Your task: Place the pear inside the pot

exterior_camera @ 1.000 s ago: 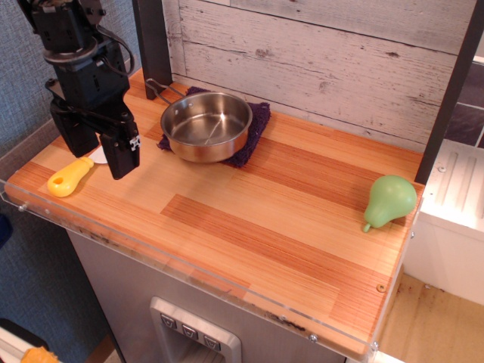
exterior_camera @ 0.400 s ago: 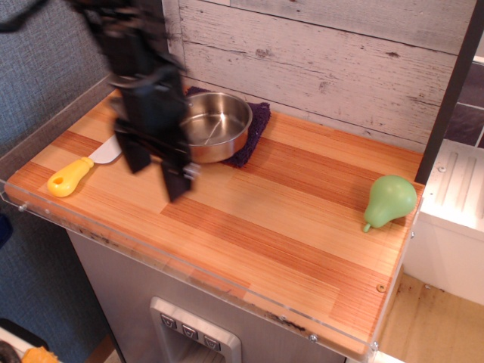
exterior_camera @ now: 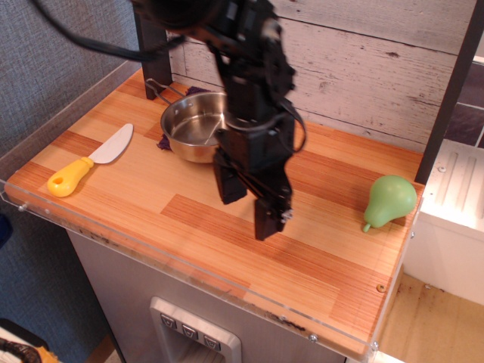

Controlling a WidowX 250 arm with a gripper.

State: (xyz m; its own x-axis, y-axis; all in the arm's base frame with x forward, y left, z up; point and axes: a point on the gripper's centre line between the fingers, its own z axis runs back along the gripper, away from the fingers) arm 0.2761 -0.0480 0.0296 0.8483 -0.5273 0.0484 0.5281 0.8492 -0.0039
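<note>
The light-green pear [exterior_camera: 389, 200] lies on the wooden counter near its right edge, stem toward the front. The shiny steel pot [exterior_camera: 193, 125] stands at the back left on a purple cloth, its wire handle pointing left; my arm hides its right part. My black gripper [exterior_camera: 248, 205] hangs over the middle of the counter, between pot and pear, well left of the pear. Its two fingers [exterior_camera: 269, 214] are spread apart and hold nothing.
A toy knife with a yellow handle [exterior_camera: 70, 176] lies at the front left of the counter. A wooden plank wall runs behind. A dark post [exterior_camera: 448, 98] stands at the back right, next to a white unit [exterior_camera: 454, 212] beyond the counter edge.
My arm has swung right from over the knife at the left, past the pot, to the counter's middle. The knife blade now shows fully. Pear and pot have not moved.
</note>
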